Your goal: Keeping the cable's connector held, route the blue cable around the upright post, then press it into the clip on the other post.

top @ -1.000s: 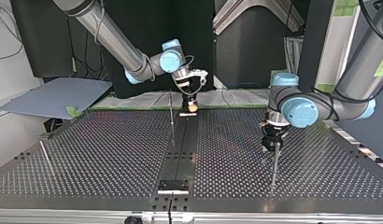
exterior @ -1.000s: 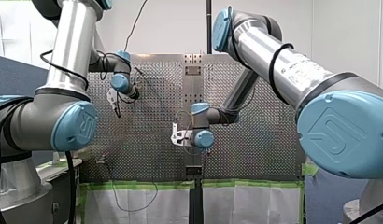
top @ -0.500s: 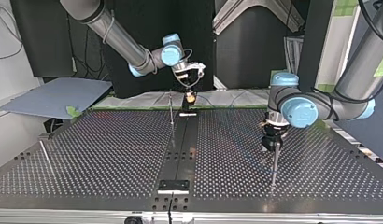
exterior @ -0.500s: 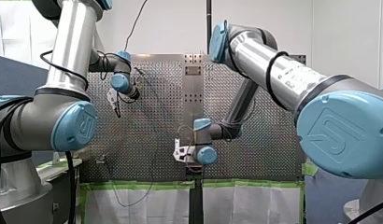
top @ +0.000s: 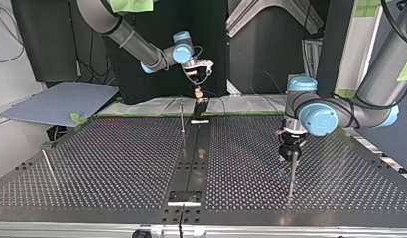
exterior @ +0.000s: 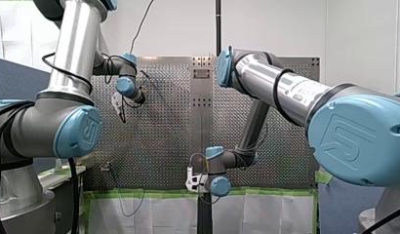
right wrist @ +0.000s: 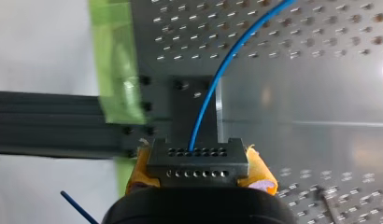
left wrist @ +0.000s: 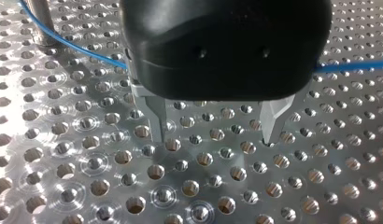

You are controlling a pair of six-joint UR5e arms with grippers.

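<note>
In the right wrist view my right gripper (right wrist: 199,164) is shut on the black connector (right wrist: 197,161), held between yellow pads. The blue cable (right wrist: 216,79) runs from it across the perforated table. In the top view this right gripper (top: 197,92) hangs above the table's far edge, near a thin upright post (top: 182,117). My left gripper (left wrist: 215,135) stands open just above the table, with nothing between its metal fingers (left wrist: 157,122). Behind it the blue cable (left wrist: 87,51) passes beside a metal post (left wrist: 40,18). In the top view the left gripper (top: 289,150) sits by the post (top: 292,171) at the right.
A third thin post (top: 48,167) stands at the top view's left. A black plate (top: 184,197) lies on the dark centre strip near the table's closest edge. Green tape (right wrist: 112,70) and white sheets border the far edge. A grey-blue board (top: 62,101) lies beyond the far left corner.
My right gripper has shifted the connector slightly at the table's far edge in the top view and lifted it a little. The left arm has not moved.
</note>
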